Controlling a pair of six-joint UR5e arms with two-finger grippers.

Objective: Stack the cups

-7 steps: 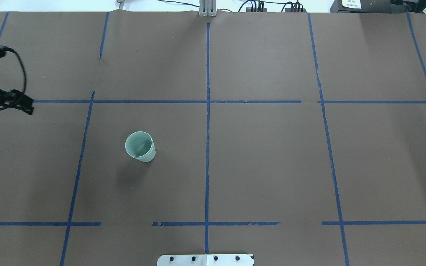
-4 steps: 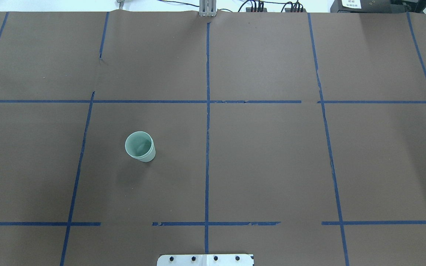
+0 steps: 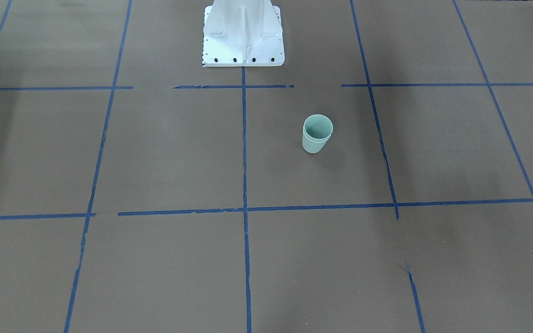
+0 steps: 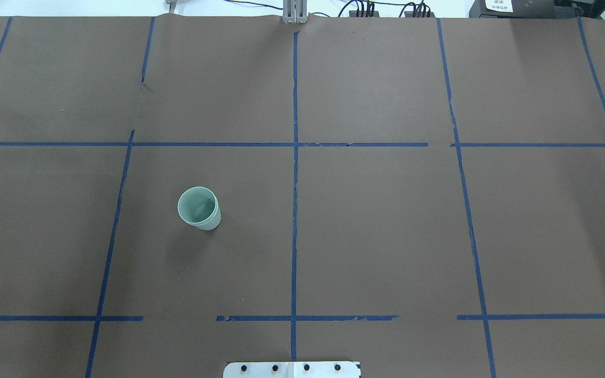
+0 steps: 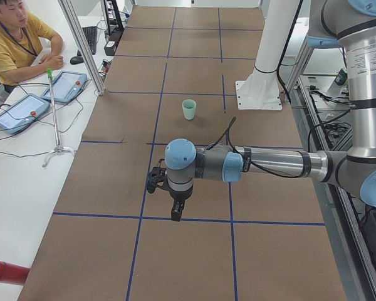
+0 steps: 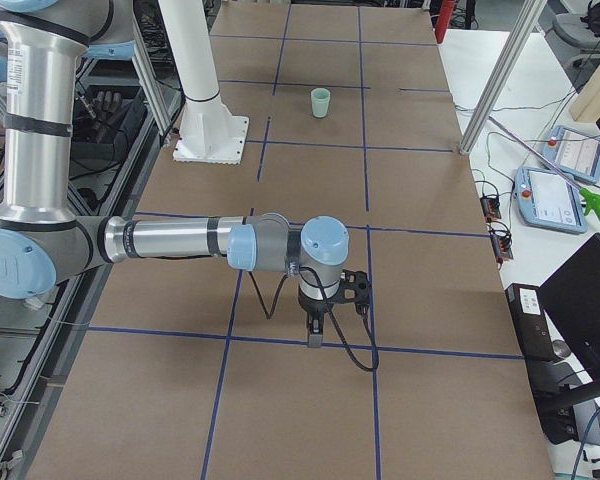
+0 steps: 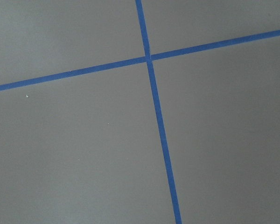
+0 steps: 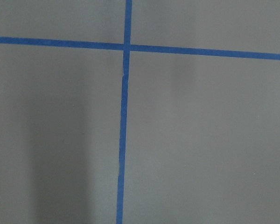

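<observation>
The pale mint-green cups (image 4: 199, 208) stand upright as one stack, one nested in the other, left of the table's centre line. In the front-facing view (image 3: 317, 134) a second rim line shows just below the top rim. The stack also shows far off in the exterior left view (image 5: 188, 109) and the exterior right view (image 6: 321, 102). My left gripper (image 5: 175, 212) shows only in the exterior left view, far from the cups, pointing down over a tape line. My right gripper (image 6: 314, 335) shows only in the exterior right view, likewise far away. I cannot tell whether either is open or shut. Both wrist views show only brown paper and blue tape.
The table is covered in brown paper with a grid of blue tape. The white robot base (image 3: 242, 32) stands at the robot's side of the table. An operator in yellow (image 5: 12, 44) sits at a side desk with tablets (image 5: 19, 111).
My left gripper stood at the left edge of the overhead view a second ago and has moved out of that view. The cups have not moved.
</observation>
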